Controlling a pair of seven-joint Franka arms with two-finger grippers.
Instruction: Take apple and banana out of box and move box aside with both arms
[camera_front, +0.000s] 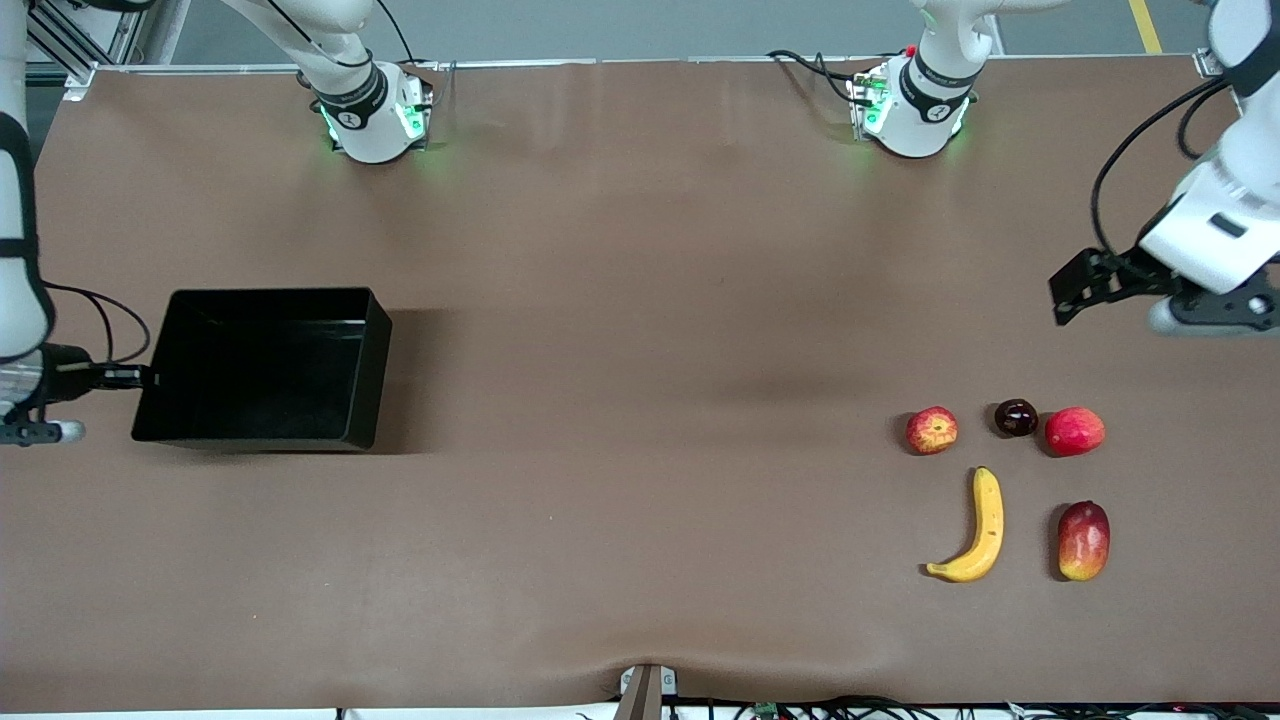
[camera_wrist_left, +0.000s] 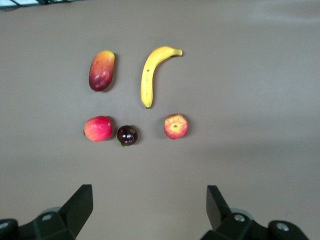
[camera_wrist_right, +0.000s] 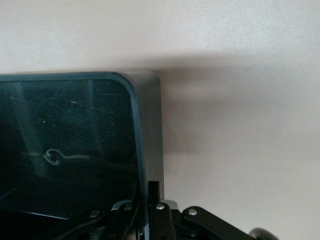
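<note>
The black box (camera_front: 262, 366) sits at the mid-left of the front view, at the right arm's end of the table, open top up, long axis running along the table's length. It holds nothing. The right gripper (camera_front: 140, 377) meets the box's end wall at the frame's left edge; in the right wrist view its fingers (camera_wrist_right: 154, 200) are closed to a narrow gap with the box rim (camera_wrist_right: 142, 165) pinched between them, one inside the wall and one outside.

The fruits lie grouped at the lower right of the front view, at the left arm's end. The banana (camera_front: 977, 530) lies flat, its long axis running toward the front camera, lower end curving toward the table's middle. The streaked apple (camera_front: 932, 430) lies just above the banana in the frame, apart from it. Beside the apple lie a dark round fruit (camera_front: 1016, 417) and a red fruit (camera_front: 1075, 431), nearly touching. A red-yellow mango (camera_front: 1084, 541) lies beside the banana.

The left gripper (camera_front: 1075, 285) hovers at the right edge, above the fruit group in the frame, fingers (camera_wrist_left: 80, 202) spread wide, holding nothing.

The table (camera_front: 640, 300) is covered in plain brown matting, slightly rippled at the near edge. Both arm bases stand along the top edge, with grey floor showing above them.
</note>
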